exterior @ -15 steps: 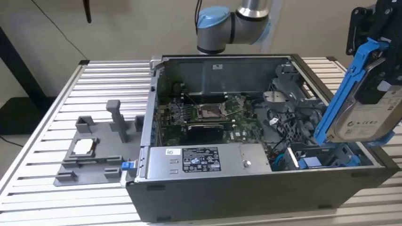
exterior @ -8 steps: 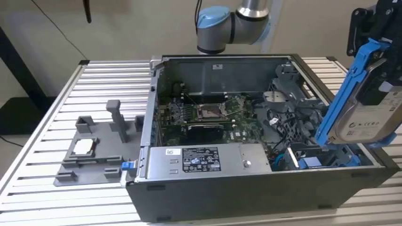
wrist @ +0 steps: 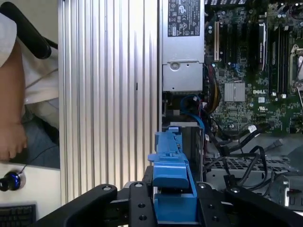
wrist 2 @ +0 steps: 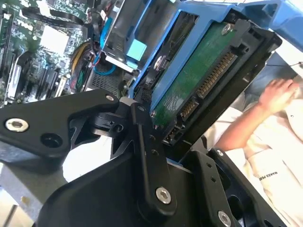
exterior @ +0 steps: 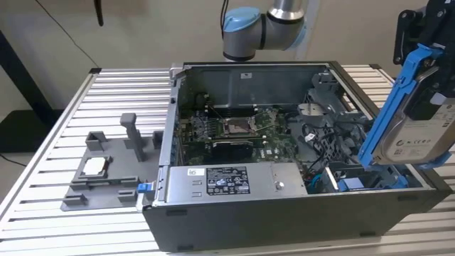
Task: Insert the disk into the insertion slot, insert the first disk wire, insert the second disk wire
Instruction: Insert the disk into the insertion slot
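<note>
"Blue plastic between the jaws, was it?"

"Yes. The gripper [wrist: 174,198] was clamped narrow on the blue carrier [wrist: 170,161]. The disk [exterior: 419,133] sat in that carrier, tilted, with its green board and gold connector [wrist 2: 215,75] turned toward the second wrist view."

"And the bay for it?"

"Just below the jaws. The insertion slot [exterior: 342,178], dark grey metal with blue edging, stood open at a corner of the computer case [exterior: 284,218]. The carrier's lower end hung right at its mouth, but I could not tell whether they touched. The disk itself was outside the slot."

"What else did the case hold?"

"Just past the slot were a blue wire [wrist: 194,103] and a bundle of black cables [exterior: 320,138]. Beside those, along one case wall, sat the silver power supply [exterior: 227,184]. Farther from the jaws the green motherboard [exterior: 242,133] lay flat on the case floor."

"And outside the case?"

"The case stood on a slatted aluminium table [exterior: 71,106]. Well apart from the jaws, across the case, a grey holder [exterior: 99,184] lay on the slats. It had a small pale square part [exterior: 95,166] in one of its pockets. A person's arm [wrist 2: 251,120] showed beyond the disk in the second wrist view."
</note>
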You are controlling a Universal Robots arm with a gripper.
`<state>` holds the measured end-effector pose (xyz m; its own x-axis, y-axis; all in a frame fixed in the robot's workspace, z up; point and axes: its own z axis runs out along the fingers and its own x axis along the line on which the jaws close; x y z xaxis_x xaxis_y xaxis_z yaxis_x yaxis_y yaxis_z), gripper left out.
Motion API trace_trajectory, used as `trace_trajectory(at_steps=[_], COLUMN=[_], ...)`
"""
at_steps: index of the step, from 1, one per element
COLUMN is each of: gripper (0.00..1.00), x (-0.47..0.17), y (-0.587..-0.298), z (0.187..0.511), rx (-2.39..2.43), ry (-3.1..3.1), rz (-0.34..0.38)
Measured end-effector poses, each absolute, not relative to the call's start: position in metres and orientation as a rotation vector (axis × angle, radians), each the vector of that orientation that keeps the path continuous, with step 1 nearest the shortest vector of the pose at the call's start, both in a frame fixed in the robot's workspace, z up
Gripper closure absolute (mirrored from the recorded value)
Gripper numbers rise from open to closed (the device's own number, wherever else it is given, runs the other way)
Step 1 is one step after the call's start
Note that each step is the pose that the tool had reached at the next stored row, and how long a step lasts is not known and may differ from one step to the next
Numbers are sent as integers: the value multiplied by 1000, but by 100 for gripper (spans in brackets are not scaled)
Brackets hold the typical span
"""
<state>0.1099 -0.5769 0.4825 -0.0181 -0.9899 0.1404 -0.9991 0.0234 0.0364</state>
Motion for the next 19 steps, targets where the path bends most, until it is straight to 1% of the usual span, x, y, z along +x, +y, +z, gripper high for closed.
trace_trajectory(at_steps=[19], gripper=[67], x=[110], y=[-577], z=[482], rx=[2090], ry=[-2136], rz=[144])
